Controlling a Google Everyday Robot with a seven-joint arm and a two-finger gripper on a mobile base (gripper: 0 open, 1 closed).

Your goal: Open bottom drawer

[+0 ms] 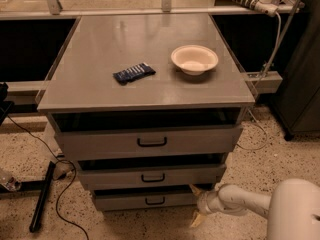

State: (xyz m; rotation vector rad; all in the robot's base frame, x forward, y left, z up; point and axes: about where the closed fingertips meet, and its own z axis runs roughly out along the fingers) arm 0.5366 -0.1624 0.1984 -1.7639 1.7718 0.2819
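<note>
Two pale fingers (196, 219) are seen spread wide with nothing held between them, one angled up at the right corner of the bottom drawer (122, 202), the other angled down toward the floor (280, 159). The gripper (193, 204) is set low, just beside that drawer's right end, on a white arm (245, 202) entering from the lower right. The bottom drawer is found lowest in the cabinet (150, 91), under the middle drawer (110, 177). A bowl (194, 59) and a dark packet (134, 73) are laid on top.
</note>
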